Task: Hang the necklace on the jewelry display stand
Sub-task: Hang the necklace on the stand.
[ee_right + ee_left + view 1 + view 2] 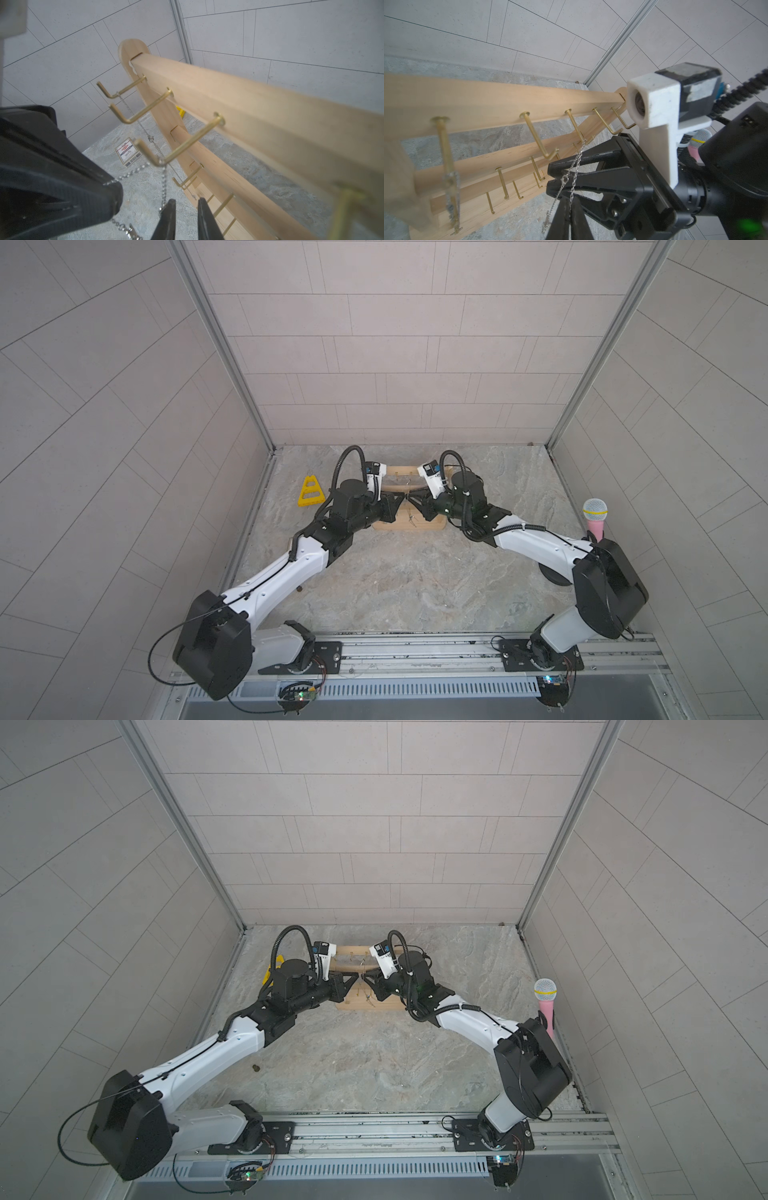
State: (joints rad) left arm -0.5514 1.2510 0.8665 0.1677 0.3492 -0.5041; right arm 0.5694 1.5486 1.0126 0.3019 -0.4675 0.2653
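One strand of the necklace (pixel 164 182) is draped over a brass hook (pixel 187 143) on the jewelry display stand (pixel 270 116). The left gripper (pixel 570 216) pinches the chain; the right gripper (pixel 186 218) stands parted and empty. Release is left to do.

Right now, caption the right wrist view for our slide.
Left gripper pinches necklace draped over a brass hook on the stand.

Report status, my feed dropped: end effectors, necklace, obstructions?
Left end effector shut on necklace; right end effector open beside it. Necklace draped over a top-bar hook of jewelry display stand. Second chain on end hook, apart.
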